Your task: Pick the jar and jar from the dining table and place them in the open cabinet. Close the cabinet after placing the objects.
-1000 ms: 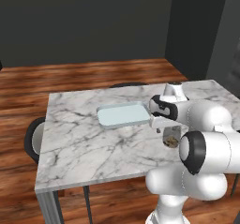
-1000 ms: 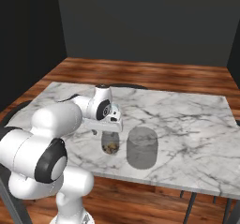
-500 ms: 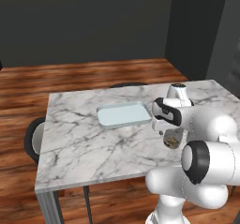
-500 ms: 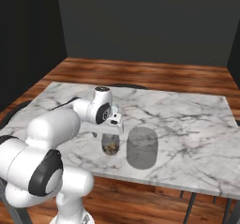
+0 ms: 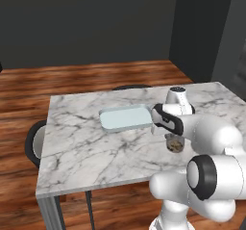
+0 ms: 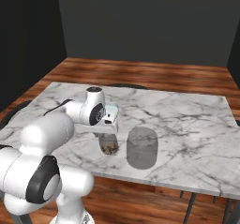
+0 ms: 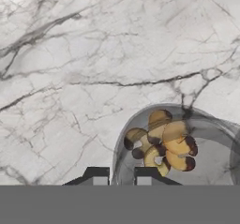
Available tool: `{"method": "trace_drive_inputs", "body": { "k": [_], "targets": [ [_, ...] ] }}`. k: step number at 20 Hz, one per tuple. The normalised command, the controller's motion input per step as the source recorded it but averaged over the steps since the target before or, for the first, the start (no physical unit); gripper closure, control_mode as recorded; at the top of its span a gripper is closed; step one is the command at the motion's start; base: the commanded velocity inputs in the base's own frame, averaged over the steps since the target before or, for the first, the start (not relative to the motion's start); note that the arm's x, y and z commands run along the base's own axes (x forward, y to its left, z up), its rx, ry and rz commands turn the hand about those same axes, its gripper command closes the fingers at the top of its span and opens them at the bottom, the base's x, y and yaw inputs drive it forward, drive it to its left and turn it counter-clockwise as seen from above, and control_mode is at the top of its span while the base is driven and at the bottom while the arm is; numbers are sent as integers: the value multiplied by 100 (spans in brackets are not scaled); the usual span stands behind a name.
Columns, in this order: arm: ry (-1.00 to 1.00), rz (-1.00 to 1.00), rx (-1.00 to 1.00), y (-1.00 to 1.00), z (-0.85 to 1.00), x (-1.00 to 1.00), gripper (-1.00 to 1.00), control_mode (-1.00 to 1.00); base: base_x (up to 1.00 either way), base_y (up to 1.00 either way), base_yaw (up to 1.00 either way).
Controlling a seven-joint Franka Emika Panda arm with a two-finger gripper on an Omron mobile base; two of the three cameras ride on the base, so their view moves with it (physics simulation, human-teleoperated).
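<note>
Two jars stand on the dining table (image 6: 187, 110): a small jar (image 6: 108, 145) with brown and yellow pieces at its bottom, and just beside it a taller, empty grey jar (image 6: 142, 146). The gripper (image 6: 107, 130) sits directly over the small jar. In the hand view its two dark fingertips (image 7: 97, 175) stand close together, with the rim of the small jar (image 7: 178, 143) apparently between them; whether they actually clamp the glass cannot be told.

The tabletop is white marble with grey veins, on thin grey legs, over a reddish-brown plank floor (image 5: 96, 77). Dark grey walls (image 6: 150, 21) close the room behind.

The left base view shows a pale blue-grey tray (image 5: 125, 118) lying flat on the marble beside the gripper (image 5: 168, 128), and a dark round chair seat (image 5: 34, 142) at the table's left edge. There the small jar (image 5: 174, 145) peeks out from behind the white arm. The right base view shows the grey jar in full.
</note>
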Motion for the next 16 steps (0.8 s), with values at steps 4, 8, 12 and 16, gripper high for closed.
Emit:
{"method": "trace_drive_inputs", "body": {
  "k": [4, 8, 12, 16],
  "targets": [
    [-2, 2, 0, 1, 0, 0, 100, -100, 0, 0, 0],
    [-1, 4, 0, 0, 4, -4, 100, -100, 0, 0, 0],
    [-3, 0, 0, -5, 47, -11, 100, -100, 0, 0, 0],
    [-2, 0, 0, -5, 69, -4, 100, -100, 0, 0, 0]
  ]
}}
